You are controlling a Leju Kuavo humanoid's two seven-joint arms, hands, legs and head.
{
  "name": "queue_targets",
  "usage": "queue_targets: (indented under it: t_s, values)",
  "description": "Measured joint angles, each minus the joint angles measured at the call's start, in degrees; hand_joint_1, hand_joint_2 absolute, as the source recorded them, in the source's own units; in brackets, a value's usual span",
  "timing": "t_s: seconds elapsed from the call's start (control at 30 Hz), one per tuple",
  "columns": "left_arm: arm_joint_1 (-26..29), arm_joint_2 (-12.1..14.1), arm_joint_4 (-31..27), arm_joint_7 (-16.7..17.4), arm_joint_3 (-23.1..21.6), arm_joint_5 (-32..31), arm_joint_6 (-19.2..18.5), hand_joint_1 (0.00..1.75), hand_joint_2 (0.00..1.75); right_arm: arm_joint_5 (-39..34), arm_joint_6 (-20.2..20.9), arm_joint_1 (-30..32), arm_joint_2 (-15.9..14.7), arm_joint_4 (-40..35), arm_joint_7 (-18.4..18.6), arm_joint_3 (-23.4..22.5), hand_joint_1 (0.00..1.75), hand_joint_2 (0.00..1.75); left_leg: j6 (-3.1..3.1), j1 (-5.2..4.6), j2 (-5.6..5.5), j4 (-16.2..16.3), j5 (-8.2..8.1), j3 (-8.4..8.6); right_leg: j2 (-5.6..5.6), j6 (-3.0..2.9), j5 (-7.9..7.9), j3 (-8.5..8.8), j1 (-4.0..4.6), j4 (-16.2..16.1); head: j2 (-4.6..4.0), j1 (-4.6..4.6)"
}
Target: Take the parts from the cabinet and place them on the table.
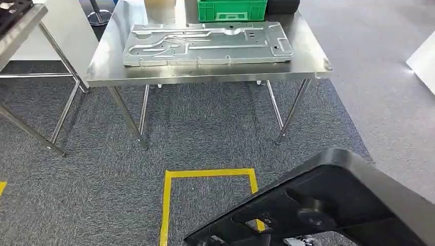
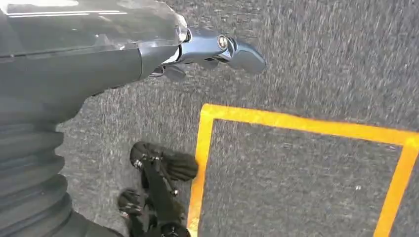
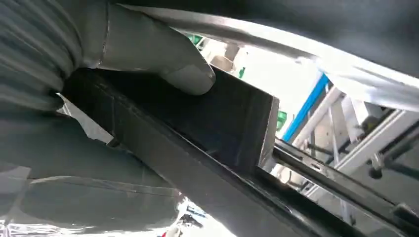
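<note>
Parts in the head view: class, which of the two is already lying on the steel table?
The silver metal panel, lying flat on the steel table. The black part is off it, held by the right hand.

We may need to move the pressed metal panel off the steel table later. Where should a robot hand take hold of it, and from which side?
Judging by the head view, the near long edge of the metal panel is the likeliest grip, approached from the robot's side of the table. The panel lies flat and thin, that edge sits close to the table's front rim, and the green crate crowds the far side.
</note>
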Motion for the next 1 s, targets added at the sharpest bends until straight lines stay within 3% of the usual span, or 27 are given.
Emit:
queue_targets:
  t_s: [0.07, 0.1, 0.13, 0.17, 0.23, 0.27, 0.3, 0.33, 0.4, 0.43, 0.47, 0.5, 0.53, 0.6, 0.63, 0.7, 0.73, 0.77, 0.8, 0.83, 0.87, 0.93, 0.97, 1.0]
  values:
    - [-0.1, 0.0, 0.0, 0.1, 0.0, -0.1, 0.0, 0.0, 1.75, 0.9, 3.6, -0.3, 1.7, 0.1, 2.0, -1.0, 1.75, 1.75, -0.59, 0.25, 0.0, 0.0, -1.33, 1.66, -0.1, 0.04, 7.62, 1.48, -0.23, -8.5, 0.0, 0.02]
    - [-0.2, 0.0, 0.0, 0.1, 0.0, -0.2, -0.1, 0.0, 1.75, 1.2, 5.6, -0.7, 2.7, 0.3, 3.0, -1.7, 1.75, 1.75, -1.02, 0.23, 0.11, 0.0, -1.86, 2.01, -0.38, -0.24, 9.98, 0.93, -0.03, -8.7, 0.0, 0.0]
    - [-0.4, 0.0, 0.0, 0.1, 0.0, -0.2, -0.1, 0.0, 1.75, 1.3, 7.4, -1.4, 3.8, 0.7, 4.1, -2.4, 1.75, 1.75, -1.39, 0.2, 0.07, -0.1, -2.01, 2.13, -0.55, -0.84, 8.77, 0.91, 0.48, -9.7, 0.0, 0.07]
    - [-0.5, 0.1, 0.0, 0.1, 0.0, -0.4, -0.3, 0.0, 1.75, 1.1, 8.8, -1.9, 4.5, 0.9, 4.8, -2.9, 1.75, 1.75, -1.79, 0.2, 0.18, -0.6, -2.22, 1.89, -0.48, -1.58, 9.66, 1.02, 0.43, -9.5, 0.0, -0.07]
    - [-0.6, 0.2, 0.0, 0.0, 0.0, -0.5, -0.5, 0.0, 1.75, 0.2, 10.1, -2.6, 5.4, 1.5, 5.2, -3.8, 1.75, 1.75, -2.66, 0.12, 0.25, 0.0, -1.48, 2.76, -0.25, -2.48, 9.01, 1.84, 0.41, -10.2, 0.0, -0.04]
    - [-0.7, 0.2, 0.0, 0.0, 0.0, -0.5, -0.6, 0.0, 1.75, -0.2, 10.4, -2.8, 5.7, 1.8, 5.0, -4.3, 1.75, 1.75, -2.97, 0.24, 0.38, 1.9, -1.25, 1.92, -0.21, -2.88, 8.86, 2.87, 0.15, -10.9, 0.02, -0.18]
    - [-0.9, 0.2, 0.0, 0.0, 0.0, -0.4, -0.7, 0.0, 1.75, -0.7, 10.7, -3.0, 5.9, 2.2, 4.7, -4.7, 1.75, 1.75, -3.13, 0.33, 0.41, 5.1, -0.89, 0.36, -0.43, -3.3, 8.48, 3.87, 0.17, -11.3, 0.0, -0.33]
    - [-1.0, 0.2, 0.0, 0.0, 0.0, -0.2, -0.7, 0.0, 1.75, -1.0, 10.9, -3.1, 5.9, 2.7, 4.3, -5.1, 1.75, 1.75, -3.08, 0.37, 0.42, 8.8, -1.61, -2.02, -0.51, -3.6, 8.09, 4.51, 0.18, -11.5, 0.0, -0.57]
    - [-0.9, 0.2, 0.0, 0.0, 0.0, 0.2, -0.4, 0.0, 1.75, -1.1, 11.4, -3.4, 5.9, 4.1, 3.6, -5.7, 1.75, 1.75, -3.07, 0.36, 0.41, 15.5, -5.55, -7.37, -0.58, -3.74, 7.08, 5.52, 0.23, -11.6, 0.0, -0.57]
    - [-0.6, 0.2, 0.0, 0.0, 0.0, 0.3, -0.4, 0.0, 1.75, -1.1, 11.4, -3.6, 5.9, 4.7, 3.4, -5.9, 1.75, 1.75, -3.06, 0.37, 0.43, 17.2, -7.14, -9.45, -0.72, -3.84, 6.49, 6.19, 0.26, -11.6, 0.0, -0.55]
    - [-0.4, 0.2, 0.0, 0.1, 0.0, 0.5, -0.3, 0.0, 1.75, -1.0, 11.4, -3.8, 5.9, 5.5, 3.1, -6.2, 1.75, 1.75, -3.19, 0.37, 0.43, 16.8, -7.2, -10.63, -0.73, -3.8, 5.88, 6.96, 0.27, -11.6, 0.0, -0.57]
    - [-0.3, 0.1, 0.0, 0.1, 0.0, 0.6, -0.2, 0.0, 1.75, -1.0, 11.5, -4.0, 5.9, 6.0, 3.0, -6.3, 1.75, 1.75, -3.17, 0.37, 0.46, 14.3, -5.49, -10.72, -0.91, -3.69, 5.18, 7.9, 0.28, -11.6, 0.0, -0.61]
    - [-0.3, 0.1, 0.0, 0.1, 0.0, 0.6, -0.2, 0.0, 1.75, -1.0, 11.4, -4.3, 5.9, 6.4, 3.0, -6.4, 1.75, 1.75, -2.99, 0.36, 0.65, 10.5, -2.7, -10.13, -1.14, -3.54, 4.48, 8.86, 0.32, -11.6, 0.0, -0.59]
    - [-0.3, 0.1, 0.0, 0.1, 0.2, 0.7, 0.1, 0.0, 1.75, -0.9, 11.3, -4.8, 5.9, 7.0, 2.9, -6.5, 1.75, 1.75, -2.24, 0.22, 1.49, 2.7, 6.36, -8.73, -1.4, -2.96, 2.98, 10.39, 0.39, -11.7, 0.0, -0.59]
    - [-0.2, 0.1, 0.0, 0.1, 0.3, 0.8, 0.3, 0.0, 1.75, -0.9, 11.3, -5.0, 5.9, 7.5, 2.9, -6.6, 1.75, 1.75, -2.47, -0.36, 1.6, 2.9, 5.16, -9.2, -1.47, -2.43, 2.47, 10.98, 0.52, -11.6, 0.0, -0.44]
    - [0.1, 0.2, 0.0, 0.1, 0.4, 0.9, 0.4, 0.0, 1.75, -1.4, 11.2, -5.4, 5.9, 7.8, 2.8, -6.8, 1.75, 1.75, -1.5, -0.55, 1.37, 2.7, 5.05, -8.57, -1.63, -1.55, 2.03, 11.99, 0.43, -11.5, 0.0, -0.5]
    - [0.1, 0.2, 0.0, 0.1, 0.5, 1.0, 0.4, 0.0, 1.75, -1.6, 11.2, -5.5, 5.8, 7.9, 2.7, -6.9, 1.75, 1.75, -0.99, -0.45, 1.27, 2.4, 4.73, -8.05, -1.59, -1.04, 2.6, 12.13, 0.44, -11.2, 0.0, -0.52]
    - [-0.1, 0.2, 0.0, 0.2, 0.5, 1.0, 0.4, 0.0, 1.75, -1.7, 11.2, -5.8, 5.8, 7.9, 2.7, -7.0, 1.75, 1.75, -0.75, -0.2, 0.86, 1.7, 4.76, -6.45, -1.56, -0.64, 3.15, 11.54, 0.39, -9.8, 0.0, -0.55]
    - [-0.2, 0.2, 0.0, 0.1, 0.5, 1.0, 0.4, 0.0, 1.75, -1.7, 11.2, -5.9, 5.8, 8.1, 2.7, -7.1, 1.75, 1.75, -0.38, -0.14, 0.93, 1.0, 4.5, -5.52, -1.14, -0.64, 3.81, 10.26, 0.21, -6.8, 0.0, -0.46]
    - [-0.2, 0.2, 0.0, 0.1, 0.5, 1.0, 0.4, 0.0, 1.75, -1.8, 11.2, -6.1, 5.8, 8.1, 2.6, -7.2, 1.75, 1.75, -0.12, -0.13, 0.87, 0.6, 4.32, -4.86, -0.84, -0.53, 3.51, 7.94, 0.18, -3.3, 0.0, -0.26]
    - [-0.3, 0.2, 0.0, 0.1, 0.6, 1.0, 0.4, 0.0, 1.75, -1.8, 11.1, -6.1, 5.8, 8.2, 2.6, -7.2, 1.75, 1.75, 0.08, -0.11, 0.72, 0.2, 4.04, -4.32, -0.68, -0.35, 2.29, 4.93, 0.19, 0.4, 0.0, -0.24]
    - [-0.3, 0.2, 0.0, 0.1, 0.6, 1.0, 0.4, 0.0, 1.75, -1.8, 11.0, -6.1, 5.6, 8.6, 2.5, -7.3, 1.75, 1.75, 0.07, -0.15, 0.34, 0.1, 3.04, -3.19, -0.52, -0.13, -2.38, -0.26, 0.25, 4.8, 0.0, -0.24]
    - [-0.2, 0.2, 0.0, 0.1, 0.6, 1.0, 0.4, 0.0, 1.75, -1.7, 10.7, -6.1, 5.4, 8.7, 2.1, -7.3, 1.75, 1.75, 0.03, -0.15, 0.17, 0.1, 2.4, -2.44, -0.52, -0.23, -3.51, -1.7, 0.26, 4.6, 0.0, -0.26]
    - [-0.2, 0.2, 0.0, 0.0, 0.7, 1.0, 0.4, 0.0, 1.75, -1.8, 10.3, -6.1, 5.3, 8.7, 1.7, -7.3, 1.75, 1.75, -0.01, -0.16, 0.01, 0.1, 1.75, -1.6, -0.52, -0.4, -3.09, -2.28, 0.26, 3.0, 0.0, -0.24]
